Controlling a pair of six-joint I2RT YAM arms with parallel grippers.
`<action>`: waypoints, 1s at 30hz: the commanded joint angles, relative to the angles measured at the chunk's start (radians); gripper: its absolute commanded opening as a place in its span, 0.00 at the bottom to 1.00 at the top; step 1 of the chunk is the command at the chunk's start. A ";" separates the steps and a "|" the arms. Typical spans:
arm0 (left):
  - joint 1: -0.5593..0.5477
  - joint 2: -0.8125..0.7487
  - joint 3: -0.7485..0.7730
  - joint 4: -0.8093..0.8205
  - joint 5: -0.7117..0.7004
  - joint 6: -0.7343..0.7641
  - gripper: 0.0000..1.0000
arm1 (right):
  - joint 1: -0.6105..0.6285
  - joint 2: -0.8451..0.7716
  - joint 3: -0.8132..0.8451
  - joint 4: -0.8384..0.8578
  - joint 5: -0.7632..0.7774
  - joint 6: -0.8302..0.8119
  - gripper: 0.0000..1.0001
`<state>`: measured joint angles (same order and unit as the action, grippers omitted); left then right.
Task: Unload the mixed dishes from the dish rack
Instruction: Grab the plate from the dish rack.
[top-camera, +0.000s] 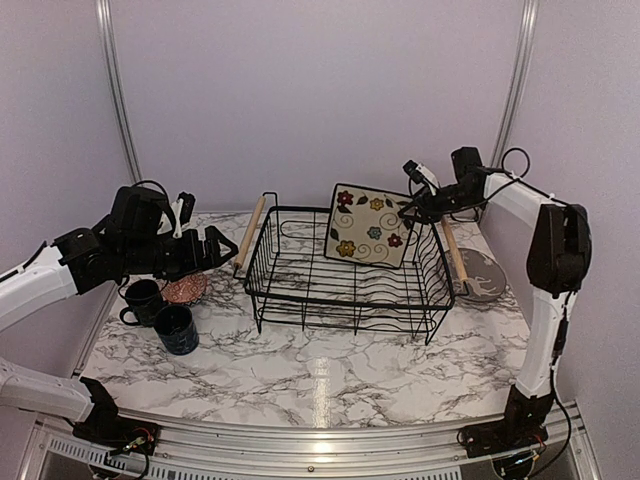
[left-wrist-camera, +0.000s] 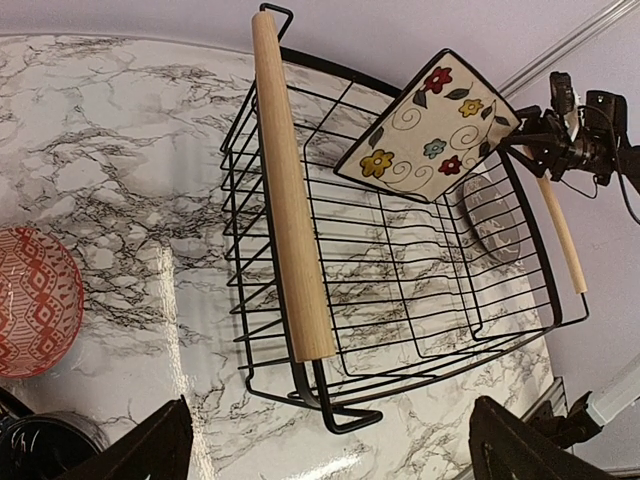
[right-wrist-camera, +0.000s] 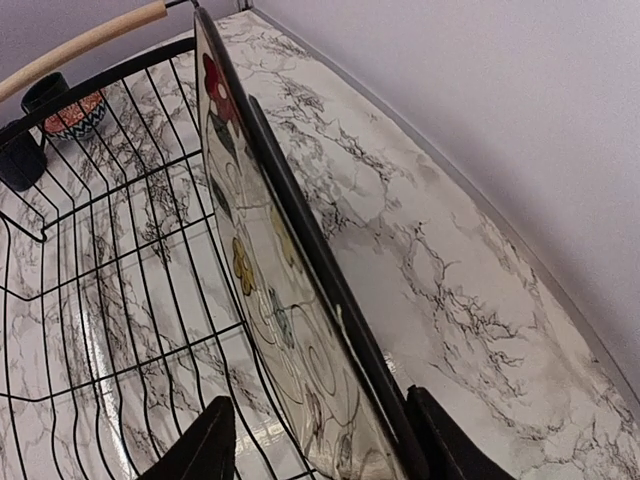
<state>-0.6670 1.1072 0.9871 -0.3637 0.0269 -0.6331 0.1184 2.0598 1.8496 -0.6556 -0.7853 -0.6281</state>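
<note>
Close at the wrist, right jaws straddle the square plate (right-wrist-camera: 258, 290) unclenched; left jaws released.

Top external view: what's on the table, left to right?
Farther dark teal mug → nearer dark teal mug → black wire dish rack with wooden handles → round grey plate. Square cream floral plate stands in the rack; not ordered.

The square plate (top-camera: 368, 226) is cream with red, yellow and blue flowers. The dish rack (top-camera: 350, 310) is black wire with pale wooden handles (top-camera: 250, 235). By the left edge of the white, grey-veined marble table (top-camera: 300, 375), the near mug (top-camera: 176, 329) and far mug (top-camera: 142, 299) are dark teal, and the bowl (left-wrist-camera: 35, 300) is red inside with white geometric lines. By the right edge, the round plate (top-camera: 487, 272) is grey with a pale figure.
</note>
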 joint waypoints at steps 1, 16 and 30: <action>-0.005 0.005 0.026 0.009 0.009 -0.001 0.99 | 0.021 0.051 0.051 -0.006 -0.047 -0.003 0.50; -0.006 -0.005 0.007 0.027 0.013 -0.005 0.99 | 0.045 -0.022 -0.048 0.087 -0.163 0.104 0.00; -0.008 0.013 -0.023 0.081 0.035 -0.012 0.99 | 0.047 -0.226 -0.303 0.517 -0.209 0.634 0.00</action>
<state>-0.6708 1.1069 0.9817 -0.3225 0.0448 -0.6449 0.1440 1.9362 1.5513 -0.2966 -0.8547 -0.3027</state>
